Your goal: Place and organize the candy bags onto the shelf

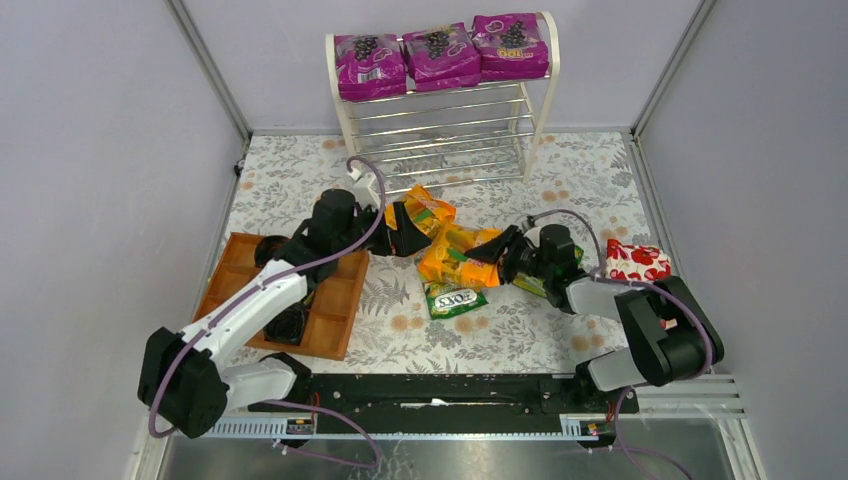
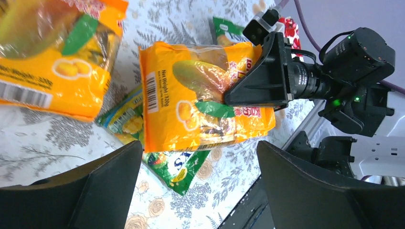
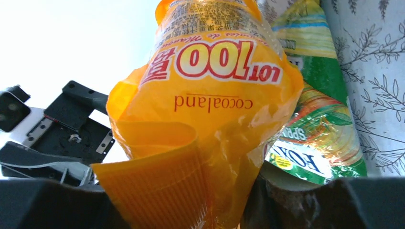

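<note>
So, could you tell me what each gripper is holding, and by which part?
The right gripper pinches an orange bag by its crimped end seal; the left gripper is open and holds nothing.

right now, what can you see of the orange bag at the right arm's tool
The orange bag is glossy crinkled plastic with a clear window, fruit picture, barcode and "LOT 100 cocoaland" print. It is held above the floral table, overlapping a green-yellow bag, its crimped end bunched in the right tool.
</note>
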You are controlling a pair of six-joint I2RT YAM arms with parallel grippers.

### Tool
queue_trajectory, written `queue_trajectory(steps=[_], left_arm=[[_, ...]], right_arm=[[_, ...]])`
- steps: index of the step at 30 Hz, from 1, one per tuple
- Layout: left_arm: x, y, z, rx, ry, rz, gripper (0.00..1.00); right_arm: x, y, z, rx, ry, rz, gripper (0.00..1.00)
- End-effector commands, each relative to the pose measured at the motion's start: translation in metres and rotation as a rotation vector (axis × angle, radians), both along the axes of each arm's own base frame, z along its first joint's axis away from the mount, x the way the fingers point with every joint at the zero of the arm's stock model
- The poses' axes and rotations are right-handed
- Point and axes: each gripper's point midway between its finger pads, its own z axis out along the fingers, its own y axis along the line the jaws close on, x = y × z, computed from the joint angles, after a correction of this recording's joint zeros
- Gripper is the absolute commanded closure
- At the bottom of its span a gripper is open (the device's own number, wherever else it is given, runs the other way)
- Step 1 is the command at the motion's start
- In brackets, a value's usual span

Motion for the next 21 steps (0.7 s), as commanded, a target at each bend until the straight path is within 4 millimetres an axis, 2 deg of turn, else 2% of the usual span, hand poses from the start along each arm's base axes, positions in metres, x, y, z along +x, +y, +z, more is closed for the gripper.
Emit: queue_trajectory(steps=[1, 5, 10, 14, 21], left_arm=[[0.010, 0.013, 0.035, 0.068, -0.143, 0.026, 0.06], [0.011, 0.014, 0.047, 0.055, -0.195, 0.030, 0.05], [0.008, 0.011, 0.040, 0.058, -0.191, -0.003, 0.05], [0.006, 0.014, 0.048, 0.080, -0.229, -0.010, 0.05], [0.001, 0.027, 0.052, 0.176, -0.295, 0.012, 0.04]], right_arm=[[0.010, -0.010, 0.066, 0.147, -0.149, -0.005, 0.49], [0.020, -0.027, 0.081, 0.177, -0.157, -0.048, 0.53], [0.038, -0.038, 0.100, 0.206, -0.198, -0.095, 0.53], [0.069, -0.053, 0.133, 0.270, -0.279, -0.186, 0.53], [0.129, -0.067, 0.190, 0.329, -0.437, -0.324, 0.54]])
